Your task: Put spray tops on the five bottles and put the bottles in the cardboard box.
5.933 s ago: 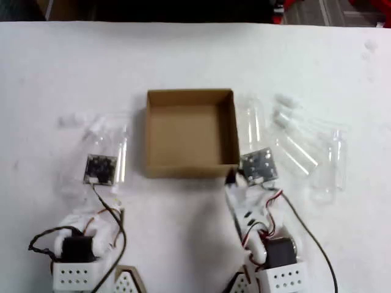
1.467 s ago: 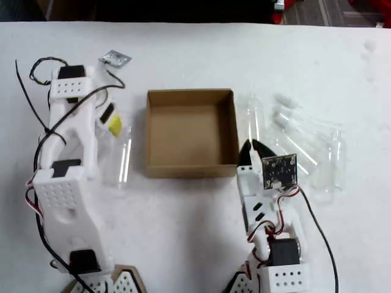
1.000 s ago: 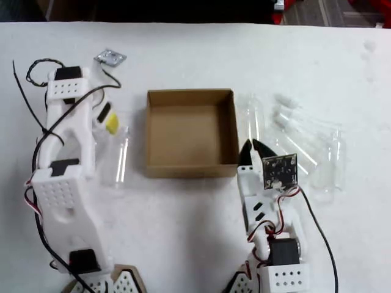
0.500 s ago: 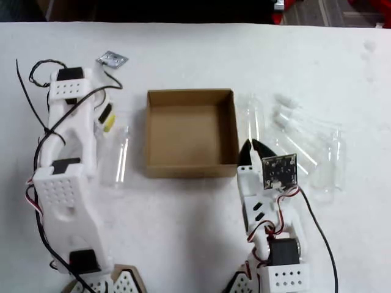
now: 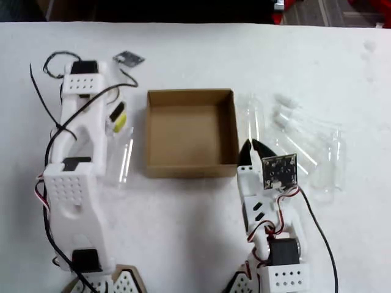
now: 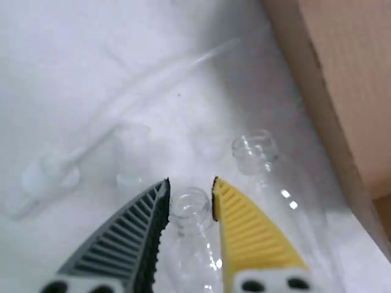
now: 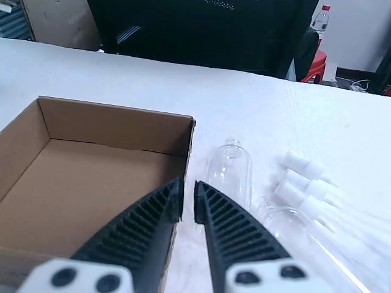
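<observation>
The open cardboard box (image 5: 190, 131) sits mid-table. My left gripper (image 6: 190, 194) hangs just left of it, open, its grey and yellow fingers flanking the neck of a clear bottle (image 6: 189, 207) lying on the table. A second clear bottle (image 6: 255, 148) lies beside it, nearer the box. A spray top (image 6: 46, 177) with a long tube rests close by. My right gripper (image 7: 189, 198) hovers at the box's near right corner, black fingers almost together with nothing between them. Past it lie a clear bottle (image 7: 232, 168) and white spray tops (image 7: 299, 177). More bottles (image 5: 327, 162) lie at the right.
The box wall (image 6: 342, 91) stands close to the left gripper's yellow finger. The left arm (image 5: 76, 159) stretches along the table's left side. The right arm's base (image 5: 278, 256) is near the front edge. White table surface (image 5: 183, 232) lies in front of the box.
The left arm, stretched out since its folded pose, has shifted right toward the box in the last half second. The right arm has stayed still.
</observation>
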Controlling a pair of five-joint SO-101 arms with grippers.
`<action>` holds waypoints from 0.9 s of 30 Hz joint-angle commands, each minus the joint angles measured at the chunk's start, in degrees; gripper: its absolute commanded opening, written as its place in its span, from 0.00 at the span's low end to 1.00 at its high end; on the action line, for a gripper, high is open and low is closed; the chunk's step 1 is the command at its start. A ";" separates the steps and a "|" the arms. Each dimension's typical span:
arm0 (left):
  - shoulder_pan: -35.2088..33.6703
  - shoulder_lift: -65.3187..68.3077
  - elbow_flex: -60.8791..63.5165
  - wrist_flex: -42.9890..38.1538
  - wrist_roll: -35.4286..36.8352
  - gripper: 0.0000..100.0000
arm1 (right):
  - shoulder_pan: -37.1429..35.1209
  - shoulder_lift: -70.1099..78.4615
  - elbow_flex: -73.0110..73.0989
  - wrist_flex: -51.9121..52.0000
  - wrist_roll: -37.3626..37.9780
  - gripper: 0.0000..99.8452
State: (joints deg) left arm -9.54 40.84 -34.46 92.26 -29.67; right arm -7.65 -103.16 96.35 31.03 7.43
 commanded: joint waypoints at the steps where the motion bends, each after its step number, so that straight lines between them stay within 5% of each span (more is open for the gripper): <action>1: 2.33 -0.84 -16.62 10.37 0.18 0.08 | 0.40 -0.04 0.53 -0.13 0.53 0.02; 14: 7.25 -10.68 -27.08 10.29 21.36 0.07 | 0.48 -0.04 0.53 -0.75 0.62 0.02; 22: 16.66 -25.19 -27.60 9.41 25.93 0.07 | 0.48 -0.04 0.53 -0.84 0.62 0.02; 27: 22.64 -27.21 -26.99 1.58 26.29 0.07 | 0.48 -0.04 0.53 -0.84 0.62 0.02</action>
State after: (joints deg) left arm 8.75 17.36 -58.99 100.00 -4.35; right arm -7.65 -103.16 96.35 31.03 7.43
